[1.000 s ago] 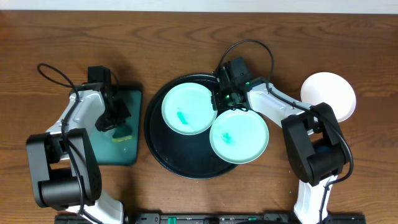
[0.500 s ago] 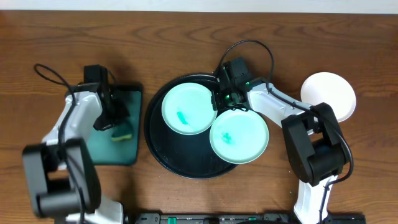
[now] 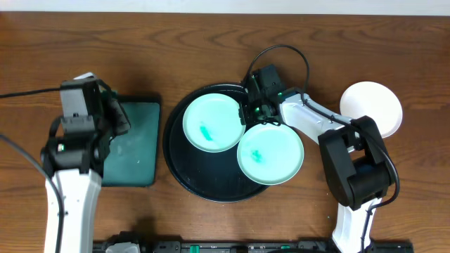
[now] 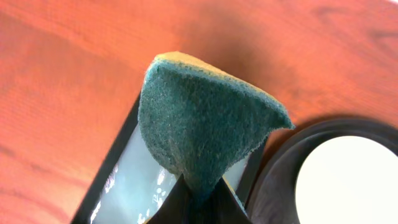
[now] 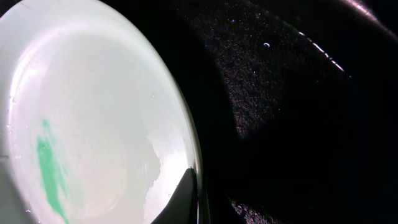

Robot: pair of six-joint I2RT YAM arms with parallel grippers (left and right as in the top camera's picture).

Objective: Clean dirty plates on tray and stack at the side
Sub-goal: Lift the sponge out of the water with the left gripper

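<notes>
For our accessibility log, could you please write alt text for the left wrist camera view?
The left pincer grips a folded dark green scouring sponge with a yellow back above the glossy rectangular dark-green tray on the brown wooden table. At lower right, the large round black tray holds a pale mint-green round plate.

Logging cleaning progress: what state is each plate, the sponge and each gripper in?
Sponge: lifted, left gripper jaws shut on it.
Upper mint plate: on black tray, teal smear.
Lower mint plate: on tray, teal smear.
White plate: on table, no smear visible.
Right gripper: at upper plate's rim, grip unclear.
</notes>
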